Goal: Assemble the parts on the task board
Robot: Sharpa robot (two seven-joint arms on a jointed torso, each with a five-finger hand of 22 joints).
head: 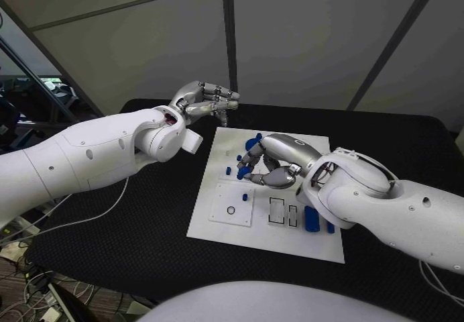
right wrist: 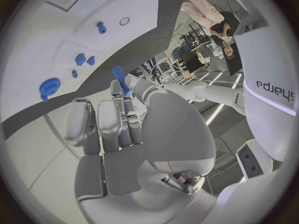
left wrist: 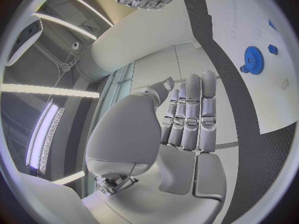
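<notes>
Right hand seems to pinch a blue part over the task board, ready to slot in, while left hand hangs empty, fingers apart.

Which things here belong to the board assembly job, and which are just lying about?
Job: task board; blue gear; blue peg held in right hand; blue bars; left hand.
Lying about: cables; black table.
</notes>
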